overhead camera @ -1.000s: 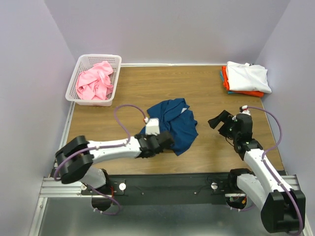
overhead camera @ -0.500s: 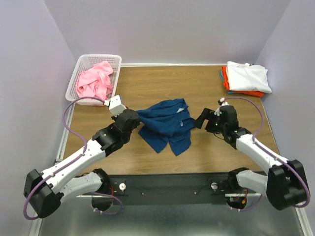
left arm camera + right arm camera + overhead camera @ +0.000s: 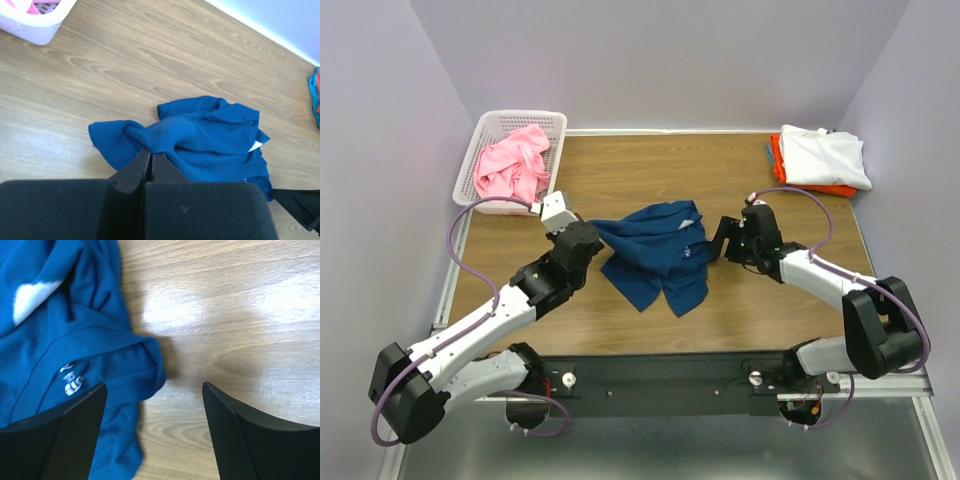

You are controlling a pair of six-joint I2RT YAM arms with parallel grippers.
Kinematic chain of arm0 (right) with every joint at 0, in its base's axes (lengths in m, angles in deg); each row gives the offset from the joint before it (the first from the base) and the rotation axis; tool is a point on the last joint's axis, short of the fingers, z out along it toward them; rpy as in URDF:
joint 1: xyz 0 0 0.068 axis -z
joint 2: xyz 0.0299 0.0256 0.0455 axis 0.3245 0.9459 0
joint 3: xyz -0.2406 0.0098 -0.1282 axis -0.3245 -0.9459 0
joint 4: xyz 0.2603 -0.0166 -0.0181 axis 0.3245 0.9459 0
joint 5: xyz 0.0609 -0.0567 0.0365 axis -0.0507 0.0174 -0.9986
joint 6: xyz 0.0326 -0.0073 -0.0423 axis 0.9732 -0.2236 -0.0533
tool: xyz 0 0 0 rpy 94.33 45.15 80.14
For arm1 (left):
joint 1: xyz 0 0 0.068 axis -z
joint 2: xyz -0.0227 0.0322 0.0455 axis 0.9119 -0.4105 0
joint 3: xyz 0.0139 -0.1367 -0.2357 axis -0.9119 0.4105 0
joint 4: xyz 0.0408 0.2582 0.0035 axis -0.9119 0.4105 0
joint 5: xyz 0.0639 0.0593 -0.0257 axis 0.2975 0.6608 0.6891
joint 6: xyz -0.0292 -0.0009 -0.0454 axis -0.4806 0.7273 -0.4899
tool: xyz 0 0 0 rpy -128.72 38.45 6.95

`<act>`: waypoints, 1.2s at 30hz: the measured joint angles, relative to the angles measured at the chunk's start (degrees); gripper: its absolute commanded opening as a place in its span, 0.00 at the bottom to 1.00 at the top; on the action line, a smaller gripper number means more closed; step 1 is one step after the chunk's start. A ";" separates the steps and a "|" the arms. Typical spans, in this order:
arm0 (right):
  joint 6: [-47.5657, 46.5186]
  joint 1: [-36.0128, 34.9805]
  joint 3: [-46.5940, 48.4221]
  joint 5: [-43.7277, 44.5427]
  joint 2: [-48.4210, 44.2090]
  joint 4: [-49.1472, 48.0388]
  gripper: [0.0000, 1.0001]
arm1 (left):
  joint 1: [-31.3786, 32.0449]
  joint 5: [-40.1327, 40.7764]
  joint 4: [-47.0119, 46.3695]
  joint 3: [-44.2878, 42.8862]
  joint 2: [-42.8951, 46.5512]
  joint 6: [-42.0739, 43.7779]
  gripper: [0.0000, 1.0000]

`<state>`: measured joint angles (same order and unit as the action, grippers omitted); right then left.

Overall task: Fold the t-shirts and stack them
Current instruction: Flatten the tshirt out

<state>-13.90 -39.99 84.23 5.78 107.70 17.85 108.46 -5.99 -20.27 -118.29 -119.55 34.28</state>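
The navy blue t-shirt lies crumpled at the table's middle. My left gripper is shut on a bunched fold at its left edge; in the left wrist view the fold is pinched at my gripper's closed tips. My right gripper is open at the shirt's right edge; in the right wrist view my gripper has its left finger over the shirt and its right over bare wood. A pink t-shirt lies in the basket. White and orange t-shirts are stacked at the far right.
The white lattice basket stands at the far left corner, also partly seen in the left wrist view. The folded stack sits by the right wall. Purple walls close in three sides.
My left arm swung from the shirt's near edge up to its left side and dragged the cloth left. My right gripper moved left to the shirt's right edge.
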 measured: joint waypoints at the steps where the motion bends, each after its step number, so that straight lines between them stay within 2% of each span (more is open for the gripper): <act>1: 0.04 0.00 0.20 0.63 0.46 0.02 0.81 | 0.00 0.07 -1.36 0.92 0.31 0.31 0.00; 4: 0.24 0.00 1.05 1.09 2.27 0.02 0.78 | 0.00 0.09 -4.63 4.50 2.16 1.31 0.00; 6: 0.57 0.00 1.55 1.22 3.80 0.00 0.70 | 0.00 0.02 -6.12 6.99 4.37 1.73 0.00; 9: 1.09 0.00 1.95 1.29 5.66 0.02 0.67 | 0.00 -0.02 -7.28 8.35 6.54 1.95 0.00; 12: 1.77 -0.24 2.27 1.22 7.45 -0.22 0.54 | 0.00 -0.42 -8.63 8.50 7.19 1.97 0.00; 13: 1.95 -0.39 2.38 1.03 7.72 -0.31 0.41 | 0.00 -0.81 -8.81 8.41 6.93 2.03 0.00; 14: 2.19 -0.63 2.45 0.63 8.02 -0.52 0.37 | -0.04 -1.14 -8.79 8.22 6.45 2.10 0.00; 15: 2.36 -0.74 2.45 0.00 8.28 -0.70 0.25 | -0.07 -1.36 -8.68 8.00 5.97 2.12 0.00; 17: 2.49 -0.94 2.47 -1.27 9.07 -1.46 0.16 | -0.11 -1.70 -8.11 7.39 4.39 2.08 0.00; 21: 3.19 -1.03 2.47 -2.45 10.08 -2.97 0.05 | -0.22 -2.95 -7.93 7.26 3.67 2.16 0.00; 27: 3.39 -1.07 2.62 -2.03 8.59 -3.41 0.01 | -0.26 -3.37 -6.21 5.27 3.23 2.67 0.00; 36: -0.59 -1.18 9.31 2.71 -8.22 -2.16 0.01 | -0.26 -3.45 -3.08 -5.81 0.39 5.46 0.00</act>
<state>-14.49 -41.17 93.54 8.49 99.49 15.69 108.20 -9.44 -23.35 -124.11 -119.15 39.74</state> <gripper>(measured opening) 0.015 0.008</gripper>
